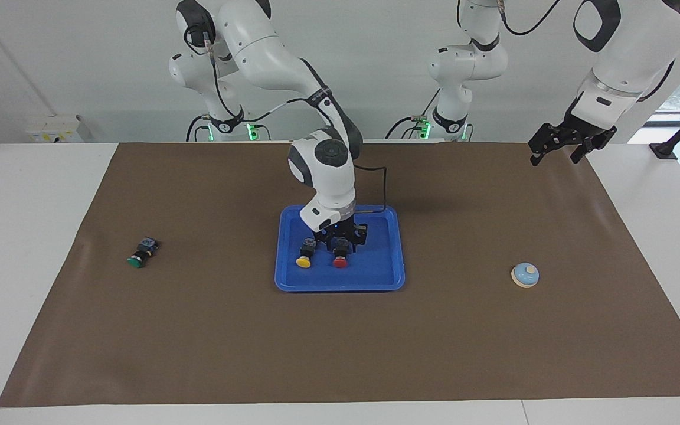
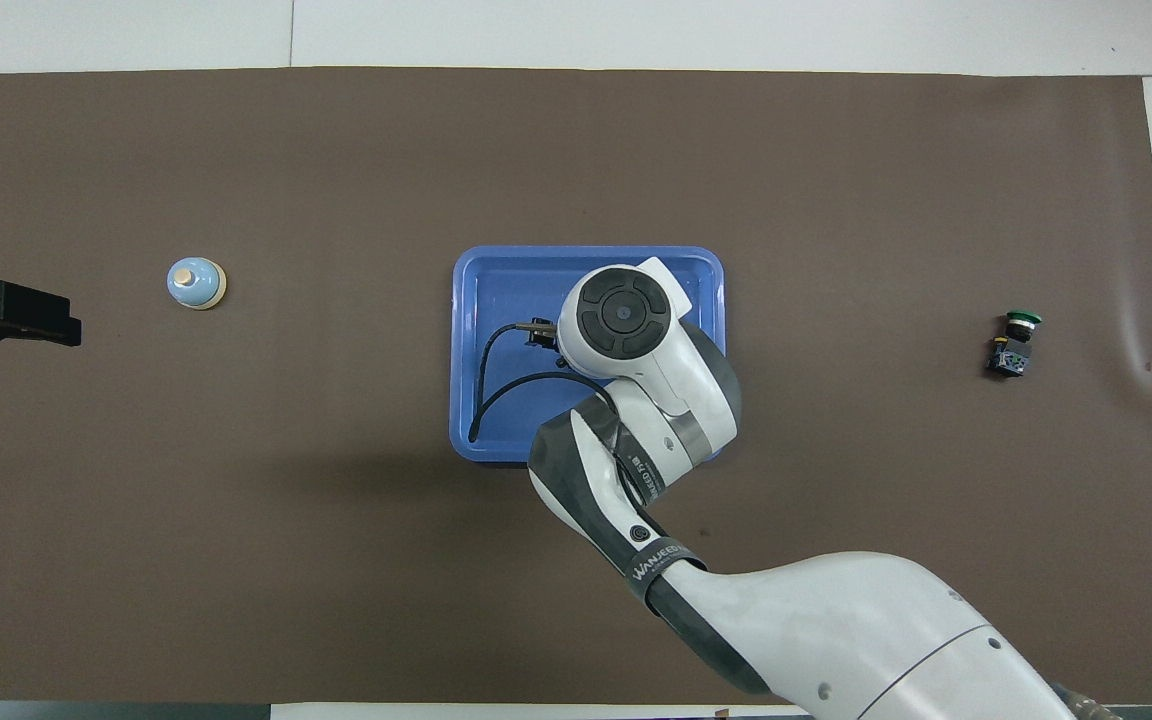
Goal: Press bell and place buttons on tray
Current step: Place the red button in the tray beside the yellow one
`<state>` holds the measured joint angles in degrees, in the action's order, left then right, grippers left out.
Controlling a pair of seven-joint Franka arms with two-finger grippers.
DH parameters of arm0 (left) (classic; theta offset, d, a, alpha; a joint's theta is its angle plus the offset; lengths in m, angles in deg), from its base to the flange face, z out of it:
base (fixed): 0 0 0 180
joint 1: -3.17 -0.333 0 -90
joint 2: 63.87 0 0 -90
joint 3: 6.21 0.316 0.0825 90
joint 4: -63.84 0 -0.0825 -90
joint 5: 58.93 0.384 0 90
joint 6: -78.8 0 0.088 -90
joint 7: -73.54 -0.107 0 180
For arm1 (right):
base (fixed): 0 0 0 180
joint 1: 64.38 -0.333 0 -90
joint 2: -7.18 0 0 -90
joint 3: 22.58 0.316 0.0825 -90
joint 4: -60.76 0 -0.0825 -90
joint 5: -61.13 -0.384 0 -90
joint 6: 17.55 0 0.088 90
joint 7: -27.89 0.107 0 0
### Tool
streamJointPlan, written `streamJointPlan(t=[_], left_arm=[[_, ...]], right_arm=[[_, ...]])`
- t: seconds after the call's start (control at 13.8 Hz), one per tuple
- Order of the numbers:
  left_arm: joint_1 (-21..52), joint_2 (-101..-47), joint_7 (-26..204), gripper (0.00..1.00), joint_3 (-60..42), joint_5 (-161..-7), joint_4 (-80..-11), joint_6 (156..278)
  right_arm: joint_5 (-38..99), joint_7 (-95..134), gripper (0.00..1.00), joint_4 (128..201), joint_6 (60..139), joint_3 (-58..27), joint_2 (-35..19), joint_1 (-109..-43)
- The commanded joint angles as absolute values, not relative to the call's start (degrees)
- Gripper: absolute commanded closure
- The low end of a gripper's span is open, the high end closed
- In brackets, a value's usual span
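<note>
- We're seeing the brown mat [image 1: 340, 330] covering most of the table [image 1: 27, 236], everything sitting on it.
- Right arm [image 1: 269, 53] is reaching over the tray [image 1: 340, 284], which is sitting mid-mat directly under the right fingers.
- Right gripper [image 1: 340, 243] is hanging low inside the tray, right over the red button [image 1: 340, 260]. Its fingers are parted wide, but we can't tell from these views whether they're touching the button's body; the wrist is hiding them from above.
- Left arm is waiting, left gripper [image 1: 559, 144] hovering over the mat's edge at its own end of the table, fingers spread apart, holding nothing.
- Bell [image 1: 525, 275] is sitting on the mat at the left arm's end, well apart from the left fingers and nowhere near the right ones.
- Yellow button [image 1: 304, 257] is lying in the tray, just beside the red one and just beside the right fingers.
- Green button [image 1: 140, 254] is lying on its side on the mat at the right arm's end, well apart from both grippers, outside the tray.
</note>
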<state>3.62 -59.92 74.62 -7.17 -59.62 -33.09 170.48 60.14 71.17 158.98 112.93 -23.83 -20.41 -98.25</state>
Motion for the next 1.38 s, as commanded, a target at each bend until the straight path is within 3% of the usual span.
streamJointPlan(t=[0.0, 0.51, 0.8, 1.02, 1.31], left_arm=[[3.60, -59.21, 74.95, 0.00, -7.09, -59.72, -33.45, 170.03], [3.60, -59.21, 74.95, 0.00, -7.09, -59.72, -33.45, 170.03], [3.60, -59.21, 74.95, 0.00, -7.09, -59.72, -33.45, 170.03], [3.60, -59.21, 74.95, 0.00, -7.09, -59.72, -33.45, 170.03], [3.60, -59.21, 74.95, 0.00, -7.09, -59.72, -33.37, 170.03]], right_arm=[[59.90, 71.13, 0.00, 156.74, 107.88, -23.72, -16.83, -93.84], [60.51, 52.18, 0.00, 158.67, 94.35, -23.90, -6.89, -78.48], [60.69, 37.58, 0.00, 161.91, 94.42, -23.99, -5.47, -67.57], [61.66, 34.23, 0.00, 169.63, 99.32, -23.99, -2.93, -61.06], [61.75, 25.01, 0.00, 183.61, 118.02, -23.90, -0.03, -54.47]])
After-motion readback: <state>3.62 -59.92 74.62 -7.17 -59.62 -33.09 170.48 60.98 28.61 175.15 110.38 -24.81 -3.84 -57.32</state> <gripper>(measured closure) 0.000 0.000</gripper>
